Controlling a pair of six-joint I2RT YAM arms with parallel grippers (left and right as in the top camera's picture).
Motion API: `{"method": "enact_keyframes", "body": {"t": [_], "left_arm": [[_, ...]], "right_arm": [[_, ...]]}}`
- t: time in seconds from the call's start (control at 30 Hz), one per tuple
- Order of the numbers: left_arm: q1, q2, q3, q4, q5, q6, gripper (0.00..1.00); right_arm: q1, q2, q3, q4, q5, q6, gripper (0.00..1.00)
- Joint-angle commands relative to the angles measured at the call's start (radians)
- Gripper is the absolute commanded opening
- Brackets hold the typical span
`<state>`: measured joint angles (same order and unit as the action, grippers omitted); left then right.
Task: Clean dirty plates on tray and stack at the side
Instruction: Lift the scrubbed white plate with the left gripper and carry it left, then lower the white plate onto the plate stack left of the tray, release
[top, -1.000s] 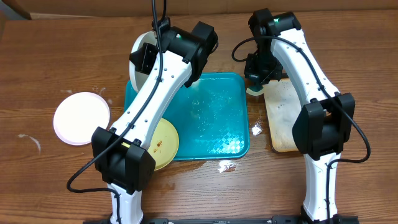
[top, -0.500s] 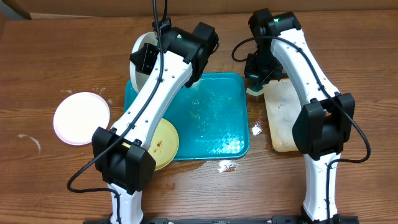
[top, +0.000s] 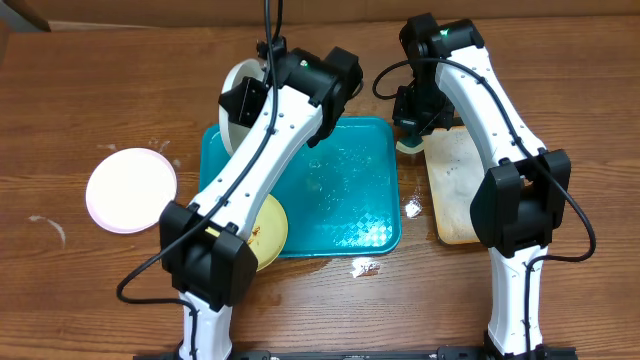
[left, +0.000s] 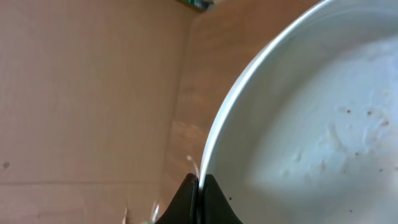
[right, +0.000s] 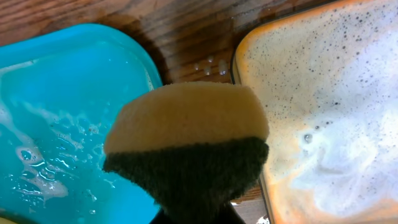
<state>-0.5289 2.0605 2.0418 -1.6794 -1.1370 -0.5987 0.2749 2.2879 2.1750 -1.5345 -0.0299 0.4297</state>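
**Tray** (top: 350, 190): teal-blue plastic, rectangular, with rounded corners and a raised rim. Its floor is wet and finely gridded. It lies mid-tabletop (top: 80, 100) with its centre bare.

**Held plate** (left: 311, 124): white, round, shallow and glossy, with small dark specks on its face. It is lifted on edge above the tray's far left corner. The left gripper (left: 198, 186) is closed tight on its rim (only the fingertips show in the wrist view).

**Yellow-green plate** (top: 270, 225): round with brown smears. It sits at the tray's near left corner, partly under the left arm.

**Second white plate** (top: 130, 190): flat on the tabletop, well left of the tray, with open wood around it.

**Sponge** (right: 186, 143): yellow foam over a dark scouring layer, clamped in the closed right gripper (top: 412, 130). It hangs over the gap between the tray and the beige tray (top: 455, 190), possibly touching neither.

**Change**: the left arm and held plate have shifted slightly right since a second ago; the right arm is unmoved.
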Motion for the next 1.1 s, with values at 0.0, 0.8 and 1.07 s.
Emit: {"method": "enact_keyframes", "body": {"t": [0.0,0.8,1.07], "left_arm": [[0.015,0.024,0.015,0.01,0.018,-0.088,0.04],[0.027,0.021,0.01,0.009,0.04,-0.109,0.04],[0.034,0.021,0.008,-0.011,0.087,-0.115,0.04]], "right_arm": [[0.001,-0.025,0.025,0.003,-0.01,-0.012,0.04],[0.0,-0.025,0.025,0.007,-0.018,-0.011,0.04],[0.0,-0.025,0.025,0.003,-0.025,-0.011,0.04]]}}
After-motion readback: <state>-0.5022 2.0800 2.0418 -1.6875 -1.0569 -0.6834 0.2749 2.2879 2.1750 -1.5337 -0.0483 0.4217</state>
